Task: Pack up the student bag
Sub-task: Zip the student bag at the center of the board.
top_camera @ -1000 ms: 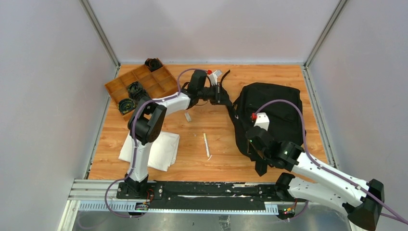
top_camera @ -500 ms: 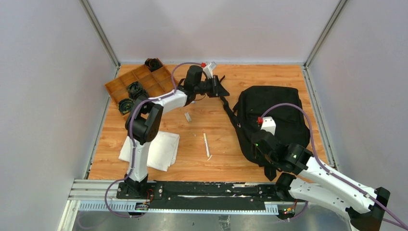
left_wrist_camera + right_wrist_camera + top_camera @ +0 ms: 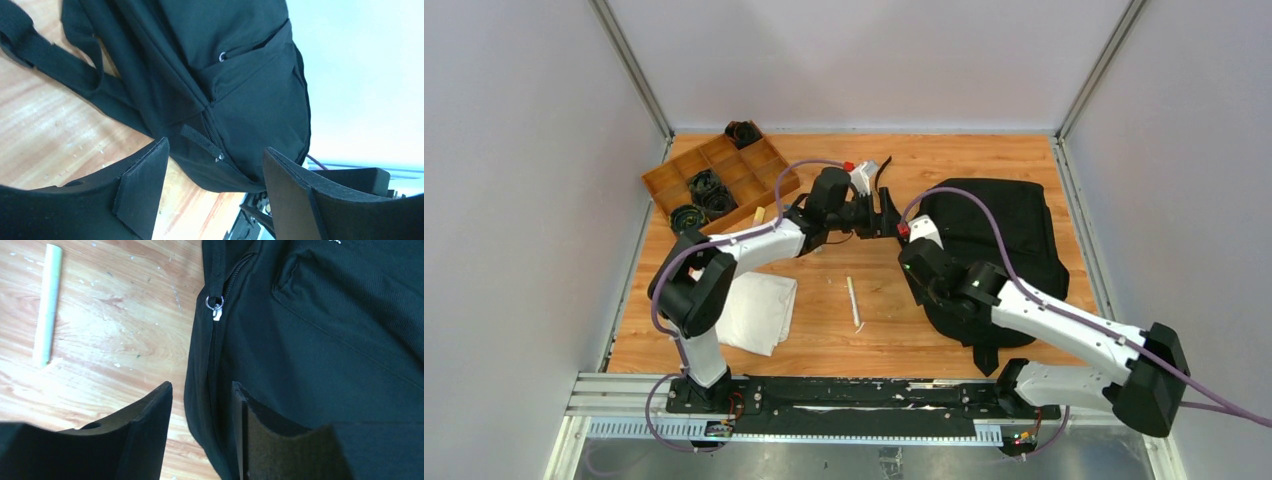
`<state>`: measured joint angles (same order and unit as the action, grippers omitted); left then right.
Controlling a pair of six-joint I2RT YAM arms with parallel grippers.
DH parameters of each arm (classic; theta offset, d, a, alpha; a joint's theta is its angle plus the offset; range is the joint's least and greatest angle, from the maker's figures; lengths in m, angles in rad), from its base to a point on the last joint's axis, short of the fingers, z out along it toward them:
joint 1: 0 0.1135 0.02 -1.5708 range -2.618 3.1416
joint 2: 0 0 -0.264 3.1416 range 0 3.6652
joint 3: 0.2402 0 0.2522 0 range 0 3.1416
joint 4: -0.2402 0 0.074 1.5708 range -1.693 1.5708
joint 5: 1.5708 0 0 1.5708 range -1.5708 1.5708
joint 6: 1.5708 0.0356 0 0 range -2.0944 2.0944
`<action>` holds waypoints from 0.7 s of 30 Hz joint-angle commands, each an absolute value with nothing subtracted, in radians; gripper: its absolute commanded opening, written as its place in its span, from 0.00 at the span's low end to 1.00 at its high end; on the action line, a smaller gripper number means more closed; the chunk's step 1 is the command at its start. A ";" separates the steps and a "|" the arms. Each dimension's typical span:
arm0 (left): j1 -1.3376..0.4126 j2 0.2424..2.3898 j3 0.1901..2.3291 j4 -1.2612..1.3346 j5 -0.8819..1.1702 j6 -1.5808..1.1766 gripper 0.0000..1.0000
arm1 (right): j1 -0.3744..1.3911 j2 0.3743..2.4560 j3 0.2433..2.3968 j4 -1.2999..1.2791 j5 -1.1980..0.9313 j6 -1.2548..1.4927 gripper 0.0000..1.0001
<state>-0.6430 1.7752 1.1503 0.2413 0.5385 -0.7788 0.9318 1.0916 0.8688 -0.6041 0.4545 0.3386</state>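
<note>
Top view first: the student bag lies flat on the right side of the counter, and both arms lean in at its left edge. A white stick and a folded white cloth lie loose on the wood, and the wooden tray sits far left with dark items in it. My read: nothing looks packed, so the task is barely under way, with opening and loading all to come.

Left wrist view: the left claw is spread wide with nothing between its pads. It hangs off the bag's side, looking at a fabric zipper tab. That pocket seam looks closed.

Right wrist view: the right claw has its jaws parted with the bag's edge showing in the gap. Whether they touch the fabric, I cannot tell. A metal zipper pull sits just ahead, and the zip below it is drawn closed.

Writing? No brand or label reads anywhere. There's a pale fleck at the top edge of this view, too cropped to make out.
</note>
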 commanded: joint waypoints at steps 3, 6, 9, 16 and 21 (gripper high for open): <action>-0.667 1.851 1.126 0.246 0.503 -0.901 0.75 | 0.942 1.142 0.826 -0.524 0.551 0.248 0.42; -0.680 1.890 1.165 0.245 0.513 -0.907 0.73 | 0.942 1.113 0.778 -0.493 0.537 0.257 0.21; -0.694 1.917 1.206 0.245 0.532 -0.913 0.70 | 0.939 1.077 0.743 -0.479 0.520 0.264 0.01; -0.699 1.943 1.187 0.319 0.563 -0.971 0.62 | 0.930 1.022 0.703 -0.448 0.482 0.270 0.00; -0.702 1.984 1.179 0.442 0.604 -1.057 0.47 | 0.927 1.029 0.699 -0.445 0.476 0.273 0.00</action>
